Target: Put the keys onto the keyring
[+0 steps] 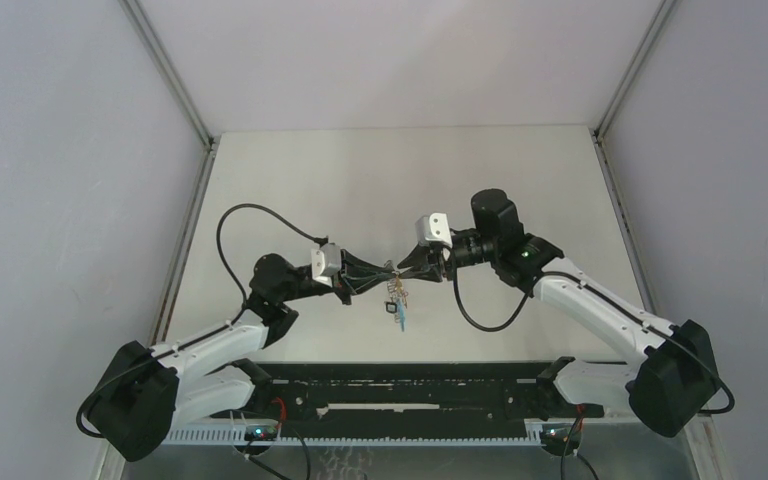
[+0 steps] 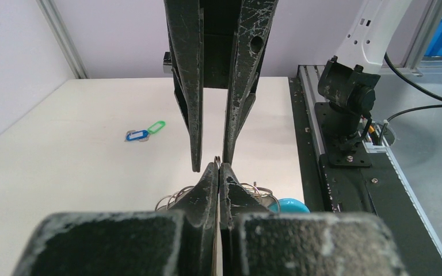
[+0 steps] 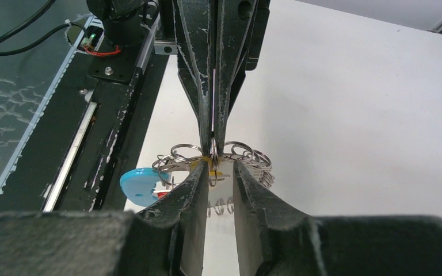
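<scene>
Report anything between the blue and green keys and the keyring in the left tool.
Nothing on the table does. The blue key and green key lie touching, with bare tabletop between them and the keyring pinched in the left tool. Only the right tool, at the ring, hangs on that side.

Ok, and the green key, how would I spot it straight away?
On the pale table, in the left half of the left wrist view, two small tags lie end to end. The green key is the farther, right-hand one, bright green where its neighbour, the blue key, is blue.
</scene>
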Controlling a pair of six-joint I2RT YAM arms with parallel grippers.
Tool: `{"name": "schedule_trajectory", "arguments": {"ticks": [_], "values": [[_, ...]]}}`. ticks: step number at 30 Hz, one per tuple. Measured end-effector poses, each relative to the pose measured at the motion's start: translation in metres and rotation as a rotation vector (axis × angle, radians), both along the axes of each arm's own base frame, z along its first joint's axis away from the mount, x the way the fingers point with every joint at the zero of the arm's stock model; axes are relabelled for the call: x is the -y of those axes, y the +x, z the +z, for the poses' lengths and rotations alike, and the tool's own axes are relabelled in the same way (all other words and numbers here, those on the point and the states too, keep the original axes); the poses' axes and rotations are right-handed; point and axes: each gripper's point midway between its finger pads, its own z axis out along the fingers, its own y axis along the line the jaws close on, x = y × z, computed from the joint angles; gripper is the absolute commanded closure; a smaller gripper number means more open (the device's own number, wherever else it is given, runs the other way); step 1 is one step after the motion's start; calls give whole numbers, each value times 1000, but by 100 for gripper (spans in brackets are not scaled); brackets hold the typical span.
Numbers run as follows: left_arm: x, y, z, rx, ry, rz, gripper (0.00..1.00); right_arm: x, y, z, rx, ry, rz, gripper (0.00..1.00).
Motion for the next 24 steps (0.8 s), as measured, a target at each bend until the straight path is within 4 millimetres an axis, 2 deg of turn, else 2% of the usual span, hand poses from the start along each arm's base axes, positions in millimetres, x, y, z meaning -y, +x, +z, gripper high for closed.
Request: {"name": "schedule_trajectory", "arguments": {"ticks": [5, 10, 12, 14, 19, 24], "values": [[0, 0, 0, 0, 0, -2, 100, -3, -2, -1, -4, 6, 19, 84], [0, 0, 0, 0, 1, -1, 100, -4, -2, -5, -18, 2, 28, 100], [0, 0, 0, -1, 1, 0, 99, -4, -2, -6, -22, 0, 29, 100], [0, 0, -1, -3, 5, 2, 95, -4, -2, -7, -28, -5, 27, 100], [-3, -1, -2, 12, 19, 13, 76, 1, 0, -8, -57, -70, -17, 100], [-6, -1, -4, 38, 40, 24, 70, 9, 5, 0, -63, -187, -87, 100]]}}
